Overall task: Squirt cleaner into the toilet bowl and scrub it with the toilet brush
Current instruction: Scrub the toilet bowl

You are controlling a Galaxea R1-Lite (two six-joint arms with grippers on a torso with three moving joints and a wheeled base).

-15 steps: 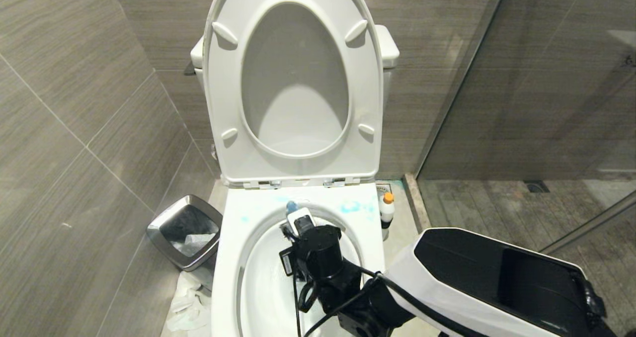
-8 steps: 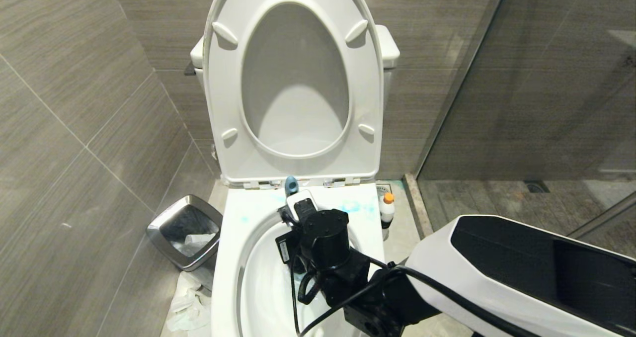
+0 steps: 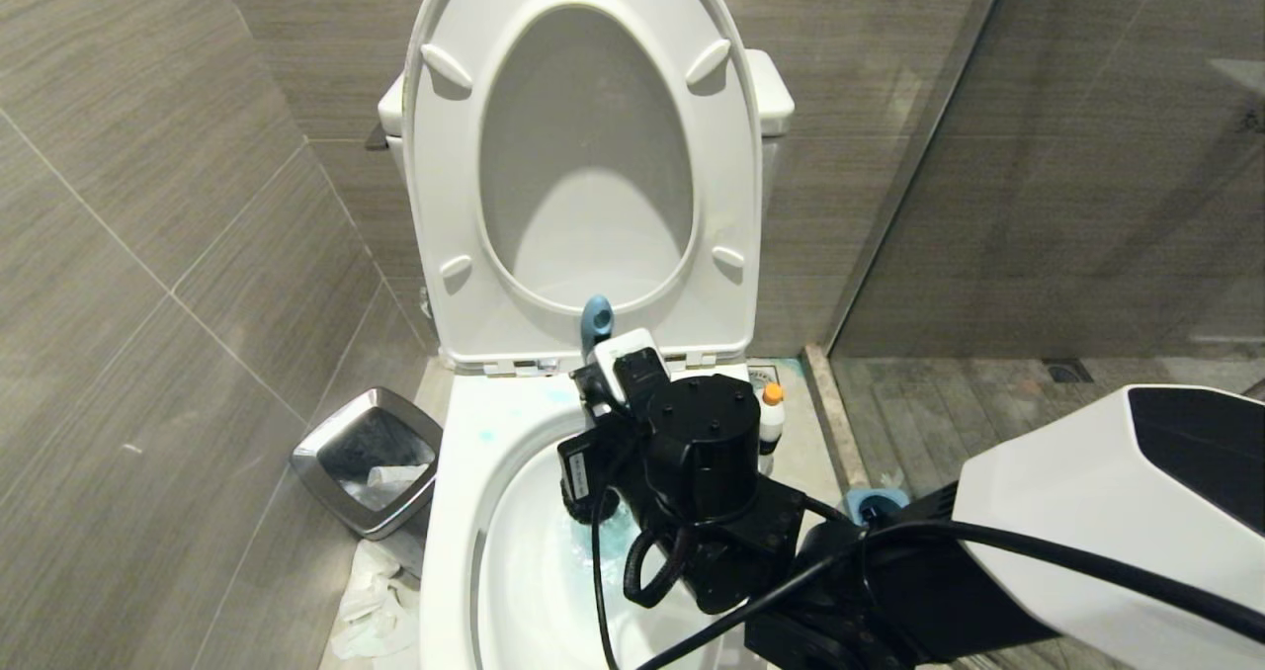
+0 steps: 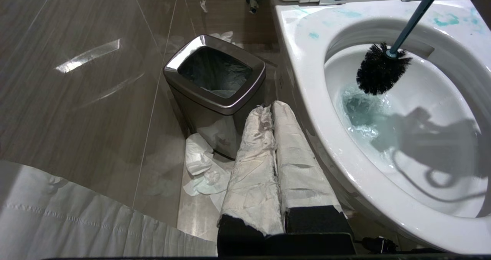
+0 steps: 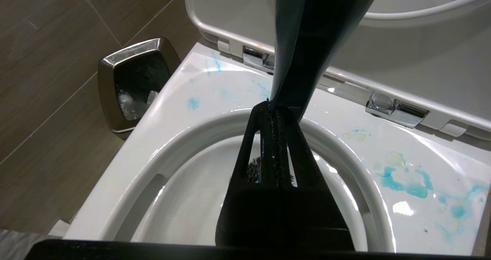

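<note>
Left gripper [image 4: 274, 110]: my padded jaws rest pressed together, empty, beside the square steel bin [image 4: 215, 79].

Toilet bowl [image 3: 460, 512]: large white glossy ceramic oval, blue cleaner pooled inside.

Right gripper [image 5: 278, 116]: my jaws pinch the toilet brush [image 4: 383, 66], slim blue-grey shaft, black bristle head hanging above the water.

Advice: I should lower the bristles and press against the wall.

Cleaner [image 3: 770, 415]: small white orange-capped bottle, on the floor right of the bowl.

Writing: none legible.

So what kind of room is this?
A bathroom, most likely: there's a toilet with its seat up, a small steel bin beside it, and what looks like a glass shower screen on the right.
</note>
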